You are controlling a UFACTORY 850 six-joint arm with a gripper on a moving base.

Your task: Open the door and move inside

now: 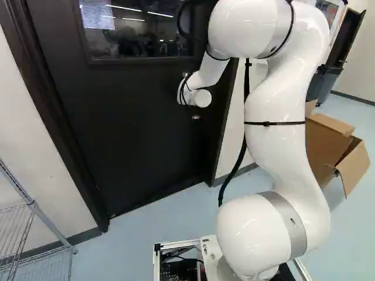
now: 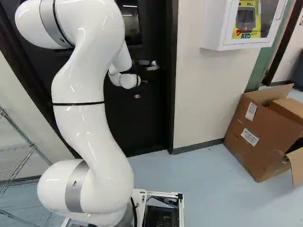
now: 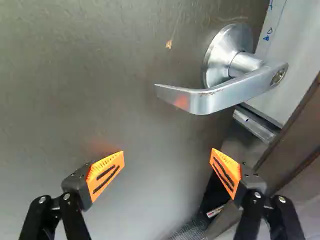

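The arm (image 1: 278, 152) reaches out over the floor (image 2: 203, 175) to the door, and the claw (image 3: 167, 160) stands wide, its orange pads (image 3: 106, 175) well apart with nothing between them. The step in hand looks to be lining up on the handle (image 3: 235, 95); taking hold of it and turning it seem still to do. The next move calls for shifting toward the frame side and easing forward until the lever sits between the pads, then a downward turn before the door is pushed or pulled; which way it swings I cannot tell.

The handle lies ahead of the claw and off toward the finger nearer the door frame (image 3: 295, 135), touching neither finger. Its free end points away from the frame and comes roughly in line with the space between the fingers. Behind it, its round plate (image 3: 220, 55) sits on the dark door (image 3: 75, 90), near the edge. Whether the latch is engaged I cannot tell.
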